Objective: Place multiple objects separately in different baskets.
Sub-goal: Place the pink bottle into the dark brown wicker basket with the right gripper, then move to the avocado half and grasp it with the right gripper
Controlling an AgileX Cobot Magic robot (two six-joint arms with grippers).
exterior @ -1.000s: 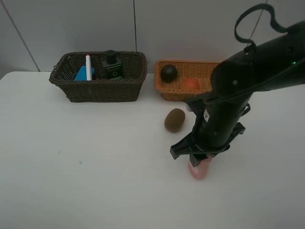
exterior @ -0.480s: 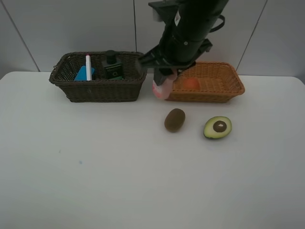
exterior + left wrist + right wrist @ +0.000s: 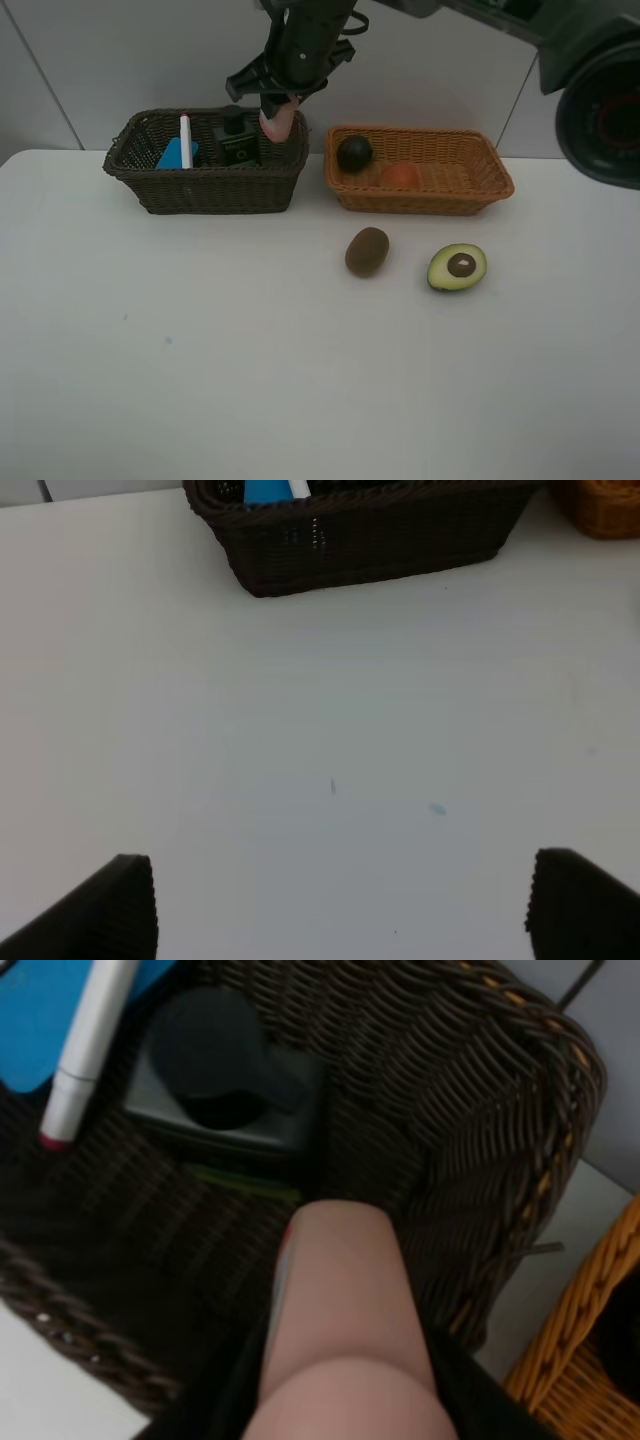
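My right gripper [image 3: 276, 102] reaches across to the dark brown basket [image 3: 205, 187] and is shut on the pink bottle [image 3: 279, 122], which hangs base-down over the basket's right end. In the right wrist view the pink bottle [image 3: 340, 1310] is just above the basket floor [image 3: 480, 1160], beside the dark green bottle [image 3: 225, 1080]. The blue eraser [image 3: 175, 154] and white marker [image 3: 185, 140] lie in that basket too. The mangosteen [image 3: 354, 153] and orange bun [image 3: 400, 175] sit in the light basket [image 3: 470, 197]. On the table lie the kiwi [image 3: 367, 251] and halved avocado [image 3: 457, 267]. My left gripper [image 3: 340, 920] is open over bare table.
The white table [image 3: 200, 340] runs wide to the left and front of both baskets. A grey panelled wall stands close behind the baskets. In the left wrist view the dark basket [image 3: 370, 540] is ahead of the open fingers [image 3: 110, 905].
The right gripper has carried the pink bottle from the table's front right, up and left past the light basket, to above the dark basket. The left gripper has not changed.
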